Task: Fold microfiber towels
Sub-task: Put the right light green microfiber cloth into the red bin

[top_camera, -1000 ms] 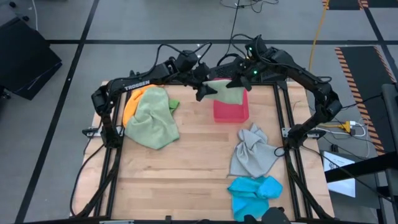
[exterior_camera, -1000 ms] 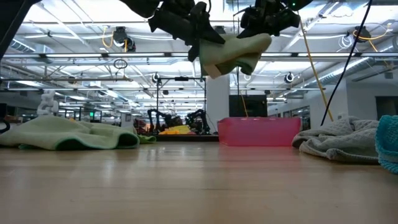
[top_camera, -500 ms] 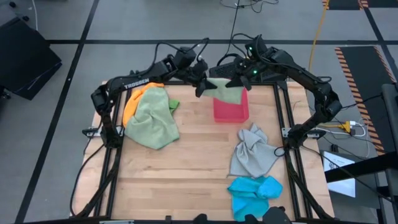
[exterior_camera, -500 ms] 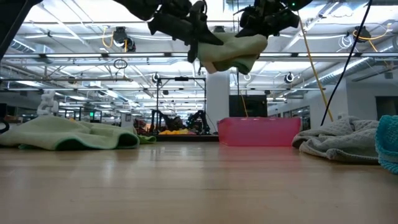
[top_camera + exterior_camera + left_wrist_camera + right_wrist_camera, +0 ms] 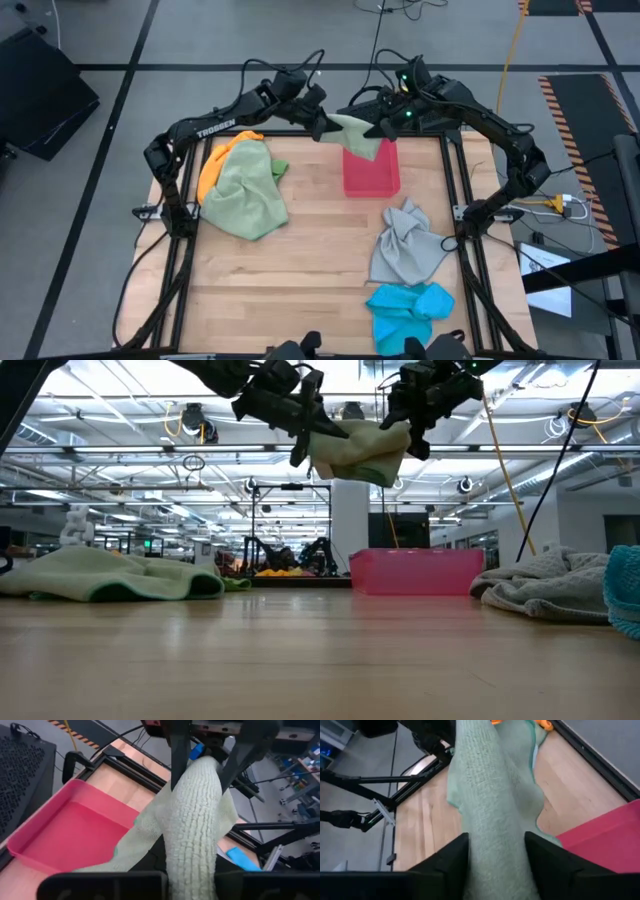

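A folded pale sage towel (image 5: 355,135) hangs in the air over the far left corner of the pink tray (image 5: 370,178). My left gripper (image 5: 320,125) is shut on its left end. My right gripper (image 5: 372,130) stands open, one finger on each side of the towel's right end (image 5: 490,820). In the low view the towel (image 5: 360,450) shows as a thick bundle between the left gripper (image 5: 312,440) and the right gripper (image 5: 408,425). Other towels lie on the table: a green one (image 5: 245,192) on an orange one (image 5: 212,165), a grey one (image 5: 405,245) and a blue one (image 5: 410,310). My left gripper pinches the folded towel's left end (image 5: 192,870) between its two fingers, several layers thick. It comes from the table's left, slanting a little downward, along the bundle. The towel is lifted clear, and a loose flap (image 5: 142,845) sags toward the tray. My right gripper has the towel's right end between its parted fingers (image 5: 179,760); whether they touch it, I cannot tell.
The pink tray (image 5: 415,570) stands at the far middle of the table, right below the held towel. The green and orange pile takes the left side, and the grey and blue towels take the right and near right. Bare wood (image 5: 310,270) lies in the middle.
My left gripper has moved toward the table's far edge and rolled. The towel's left end went with it, so the bundle now slants, its left end nearer the far edge, at about the same height. My right gripper has stayed in place, and its fingers have spread apart around the towel's right end.
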